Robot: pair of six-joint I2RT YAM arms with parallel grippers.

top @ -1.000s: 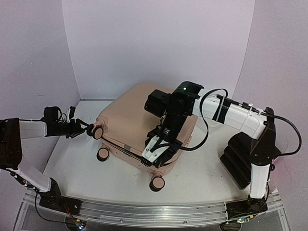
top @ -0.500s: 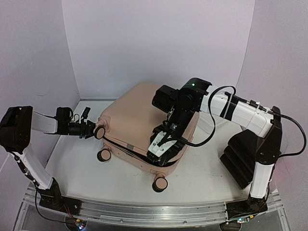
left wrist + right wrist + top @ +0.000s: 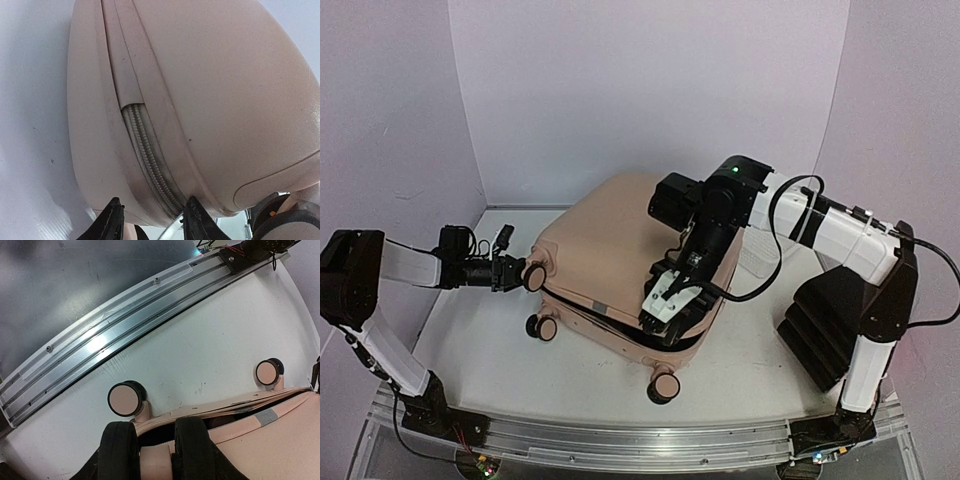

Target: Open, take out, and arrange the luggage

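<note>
The suitcase (image 3: 605, 235) lies flat and skewed in the middle of the bench (image 3: 740, 375), with its wheel end facing near-left. My right pincer (image 3: 670, 300) is clenched on the rim of the upper shell at that end. In its own view a pink lip sits pinched between the fingers (image 3: 192, 445), and a dark slit shows just beneath, so the halves look slightly parted there. My left pincer (image 3: 510, 272) is at the far-left corner, just beside a wheel (image 3: 533, 277). Its fingertips (image 3: 114, 220) stand apart with the zipper seam (image 3: 150, 150) running down between them, and I cannot tell whether they bite the shell.

I judge this shell stiff, smooth and rounded, so it is slippery anywhere but the edges. It is also bulky enough to be heavy for me. The rim lip beside the zipper is the best hold, and a wheel stem is second best. Being rigid, the lid should rise as one piece. The lower half may slide or lift with it unless my left side pins it.

The back wall is close behind the case, and a dark stack (image 3: 815, 330) stands near its right side. One wheel (image 3: 663, 385) sits not far from the metal rail (image 3: 125, 325) at the near edge. The freest bench is near-left and near-right.
</note>
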